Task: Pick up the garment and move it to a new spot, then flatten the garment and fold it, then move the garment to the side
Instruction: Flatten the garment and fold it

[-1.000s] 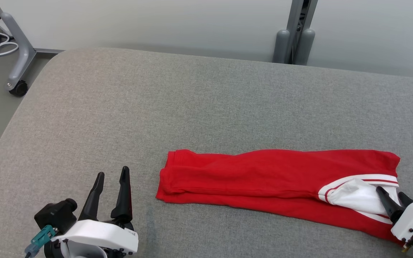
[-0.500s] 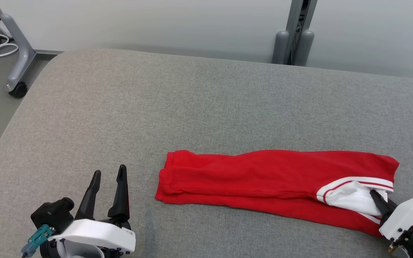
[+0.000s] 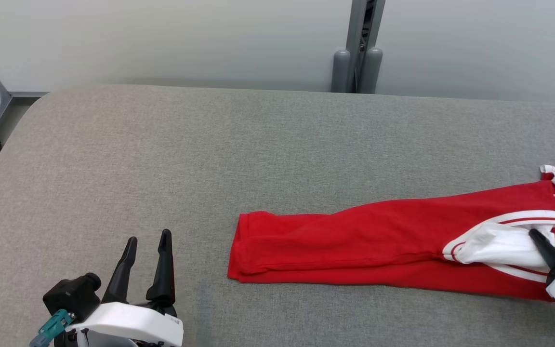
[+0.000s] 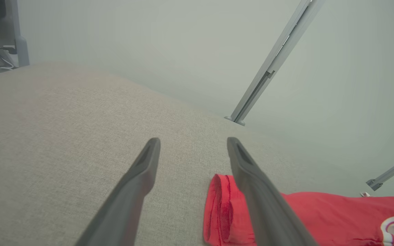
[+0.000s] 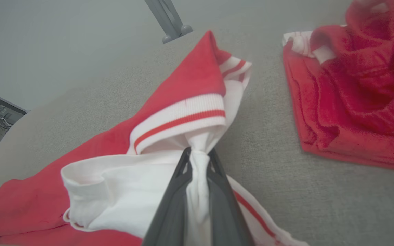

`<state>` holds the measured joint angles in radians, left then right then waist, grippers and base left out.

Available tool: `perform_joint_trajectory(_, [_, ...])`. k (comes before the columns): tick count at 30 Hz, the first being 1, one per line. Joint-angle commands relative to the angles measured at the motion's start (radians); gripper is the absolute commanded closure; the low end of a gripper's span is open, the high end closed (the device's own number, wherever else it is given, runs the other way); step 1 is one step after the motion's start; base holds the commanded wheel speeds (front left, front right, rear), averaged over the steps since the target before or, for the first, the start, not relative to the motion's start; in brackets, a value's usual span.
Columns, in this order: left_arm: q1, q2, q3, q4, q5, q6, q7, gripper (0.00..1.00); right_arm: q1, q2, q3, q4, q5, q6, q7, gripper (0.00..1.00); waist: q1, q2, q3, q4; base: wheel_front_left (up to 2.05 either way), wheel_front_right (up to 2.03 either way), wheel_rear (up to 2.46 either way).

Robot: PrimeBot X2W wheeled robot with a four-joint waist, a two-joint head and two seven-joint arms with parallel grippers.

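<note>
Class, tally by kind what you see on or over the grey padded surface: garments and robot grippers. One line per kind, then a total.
Garments: 2 (long red garment, second red garment)
Grippers: 2 (left gripper, right gripper)
Total: 4

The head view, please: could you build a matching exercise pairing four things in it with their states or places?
Things:
1. left gripper
2. right gripper
3. garment
4. grey post

States or places:
A. lies long across the grey cushion
B. open, holding nothing
C. upright behind the cushion
D. shut on the garment's white part

Pairs: 1-B, 2-D, 3-A, 4-C
</note>
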<state>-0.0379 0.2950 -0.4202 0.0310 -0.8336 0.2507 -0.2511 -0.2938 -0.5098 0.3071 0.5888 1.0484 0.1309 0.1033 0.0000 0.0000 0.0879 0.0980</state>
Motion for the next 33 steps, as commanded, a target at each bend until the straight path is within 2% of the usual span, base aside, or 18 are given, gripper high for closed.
perform_joint_trajectory(1, [0.008, 0.004, 0.002, -0.004, 0.003, 0.007, -0.001, 0.0, 0.008, -0.016, -0.003, -0.005, 0.003, 0.0, 0.002, 1.0, 0.0, 0.0, -0.004, -0.013, 0.0, 0.0, 0.0])
perform_joint_trajectory(7, [0.006, 0.004, 0.001, -0.017, 0.004, 0.007, 0.0, 0.0, 0.008, -0.113, -0.036, -0.047, 0.001, 0.0, 0.023, 1.0, 0.0, 0.0, -0.005, -0.059, 0.0, 0.0, 0.0])
perform_joint_trajectory(12, [0.006, 0.003, 0.0, -0.022, 0.003, 0.009, 0.0, 0.0, 0.007, -0.134, -0.059, -0.091, -0.007, 0.0, 0.037, 1.0, 0.0, 0.0, -0.003, -0.081, 0.0, 0.0, 0.0])
perform_joint_trajectory(26, [-0.007, 0.001, -0.006, -0.016, -0.002, 0.005, 0.001, 0.0, 0.034, -0.056, 0.002, -0.364, -0.063, 0.0, 0.111, 1.0, 0.0, 0.0, -0.017, -0.097, 0.0, 0.0, 0.0])
perform_joint_trajectory(33, [-0.005, -0.002, -0.003, -0.02, -0.007, 0.002, -0.001, 0.0, 0.032, 0.031, 0.008, -0.445, -0.135, 0.0, 0.167, 1.0, 0.0, 0.0, -0.022, -0.088, 0.0, 0.0, 0.0])
